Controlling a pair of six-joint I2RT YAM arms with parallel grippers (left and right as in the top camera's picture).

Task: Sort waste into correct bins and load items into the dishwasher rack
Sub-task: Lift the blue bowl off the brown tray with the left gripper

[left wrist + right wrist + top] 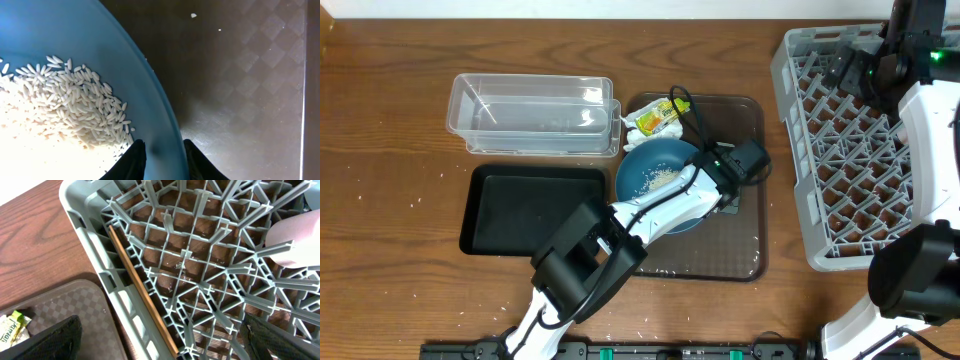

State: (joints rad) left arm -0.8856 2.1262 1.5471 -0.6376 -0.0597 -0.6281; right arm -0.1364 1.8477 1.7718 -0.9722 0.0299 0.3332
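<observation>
Waste-sorting step, judged from the layout: taking hold of the blue bowl (75, 40) so that its rice (65, 105) can be tipped into a bin. The left gripper (164, 150) stands astride the bowl's right rim, one finger inside and one outside, the jaws drawn narrow; whether they already pinch the wall cannot be told. The bowl sits at the left edge of the brown tray (240, 100), the rice heaped on its floor. The wrapper (658, 117) and tissue (640, 128) lie at that tray's far left corner, unsorted. The tub (532, 113) stands on the table (380, 120) just left of this corner and looks to hold nothing. The black tray (535, 208) lies just on its near side, also apparently bare. The rack (90, 235), at the table's right edge, holds a chopstick (140, 292) laid along its left wall. It also holds a pink bowl (295, 240), partly seen. The right gripper (160, 340) hovers over the rack, jaws spread wide and empty. The next move probably calls for a firm clamp on the rim, then a level lift to a bin before any tilt, lest grains spill.
</observation>
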